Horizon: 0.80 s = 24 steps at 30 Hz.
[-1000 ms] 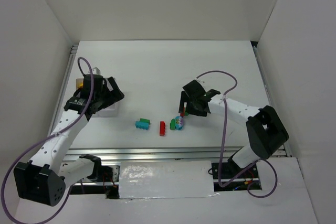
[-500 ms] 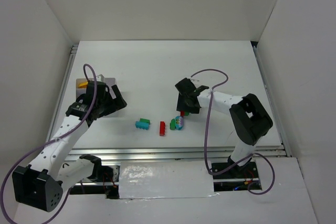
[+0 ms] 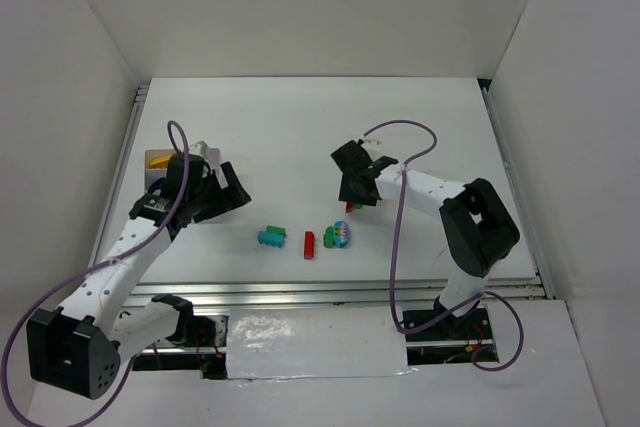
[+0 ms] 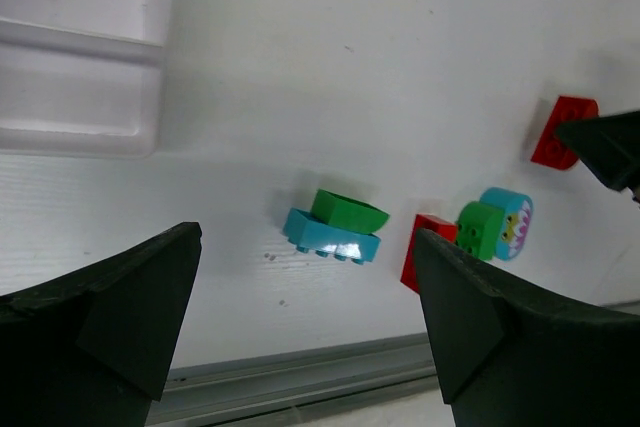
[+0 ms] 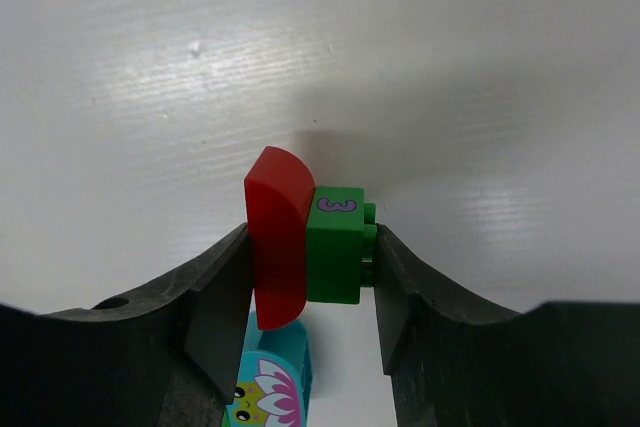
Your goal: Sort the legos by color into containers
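My right gripper [image 5: 310,277] is shut on a red curved lego [image 5: 277,247] joined to a green lego [image 5: 335,244] marked with a 3, held just above the table. Below it lies a teal printed lego [image 5: 270,392]. In the top view the right gripper [image 3: 348,203] hovers behind the loose legos: a teal brick with a green piece on it [image 3: 271,236], a red brick [image 3: 309,244], and a green and teal pair [image 3: 338,235]. My left gripper [image 3: 232,197] is open and empty beside the white tray of containers [image 3: 160,172], which the arm mostly hides.
A yellow lego [image 3: 158,159] lies in a far compartment of the tray. The left wrist view shows the tray's corner [image 4: 80,77], the teal and green brick [image 4: 335,225], and the metal rail [image 4: 300,377] at the table's near edge.
The right gripper has closed on the red and green lego and drawn it back from the pile. The left gripper has shifted slightly right, away from the tray.
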{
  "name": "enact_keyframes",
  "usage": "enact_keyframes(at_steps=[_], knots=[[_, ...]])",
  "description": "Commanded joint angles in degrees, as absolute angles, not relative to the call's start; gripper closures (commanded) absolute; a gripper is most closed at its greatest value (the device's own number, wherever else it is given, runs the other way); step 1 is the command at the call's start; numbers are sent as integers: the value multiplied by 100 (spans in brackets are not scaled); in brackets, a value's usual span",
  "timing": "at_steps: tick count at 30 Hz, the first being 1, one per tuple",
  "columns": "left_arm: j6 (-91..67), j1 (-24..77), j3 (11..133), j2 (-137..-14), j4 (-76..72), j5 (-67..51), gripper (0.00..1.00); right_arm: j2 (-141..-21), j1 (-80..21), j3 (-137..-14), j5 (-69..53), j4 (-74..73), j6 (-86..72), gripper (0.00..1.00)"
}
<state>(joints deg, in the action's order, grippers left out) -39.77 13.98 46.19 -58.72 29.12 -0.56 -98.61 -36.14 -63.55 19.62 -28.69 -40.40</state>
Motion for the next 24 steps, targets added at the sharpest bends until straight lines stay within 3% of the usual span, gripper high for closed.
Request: enact_keyframes(at_steps=[1,10,18,24], knots=[[-3701,1520,4570,-5880,2234,-1070,1,-9555,-3665,-6688,2338,-3076,-4034,95],[-3753,3074,4781,-6644,493,-2250,6,-8043,-3770,-6486,1863,-3418,-4447,95],[-4007,4472,5291,-7391,-342,-1346,11,-6619,-3981,-6355,1951,-3516,-4807,97],[-4455,4746,5291,-7418,-1282,-785,12,-6249,-4297,-6328,2179,-3656,-5027,97]])
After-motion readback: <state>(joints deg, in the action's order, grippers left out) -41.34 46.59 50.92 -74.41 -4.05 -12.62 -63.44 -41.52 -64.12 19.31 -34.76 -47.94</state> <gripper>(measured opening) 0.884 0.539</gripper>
